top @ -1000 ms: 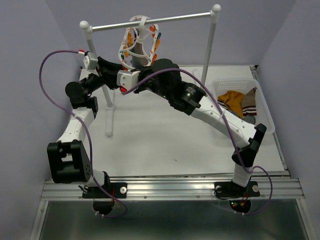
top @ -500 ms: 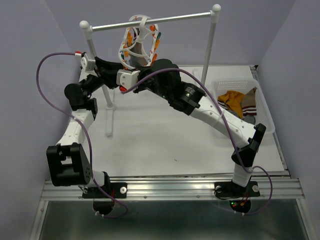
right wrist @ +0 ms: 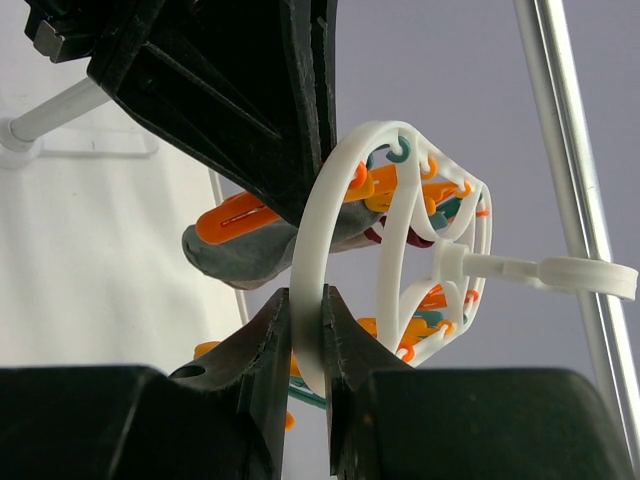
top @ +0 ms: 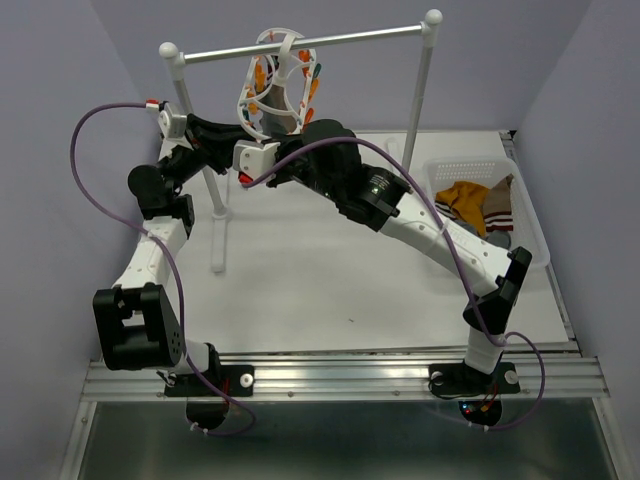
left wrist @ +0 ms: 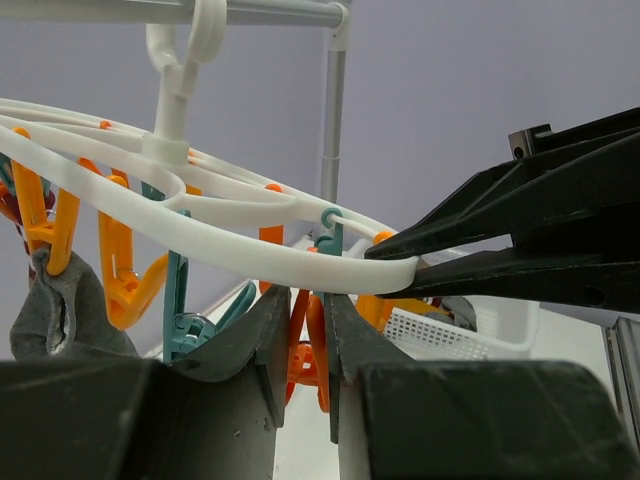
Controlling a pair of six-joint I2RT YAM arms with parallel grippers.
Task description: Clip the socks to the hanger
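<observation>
The white oval hanger [top: 281, 84] hangs by its hook from the rack's crossbar. My right gripper [right wrist: 305, 318] is shut on its white ring [right wrist: 309, 250]. My left gripper [left wrist: 305, 325] reaches up from below the ring [left wrist: 240, 256], and its jaws press on an orange clip [left wrist: 306, 352] hanging there. A dark grey sock [left wrist: 58, 312] hangs from another orange clip at the left, and it also shows in the right wrist view as the grey sock [right wrist: 245, 258]. More socks, one mustard [top: 462, 196] and one striped brown [top: 498, 203], lie in the basket.
The white rack's metal crossbar [top: 345, 40] spans the back on two posts, the left post [top: 203, 170] close to my left arm. A white mesh basket [top: 455, 170] stands at the right edge of the table. Purple cables loop beside both arms.
My left jaws have narrowed onto the orange clip. The left wrist has crept slightly up and left. The right arm and the hanger have stayed put.
</observation>
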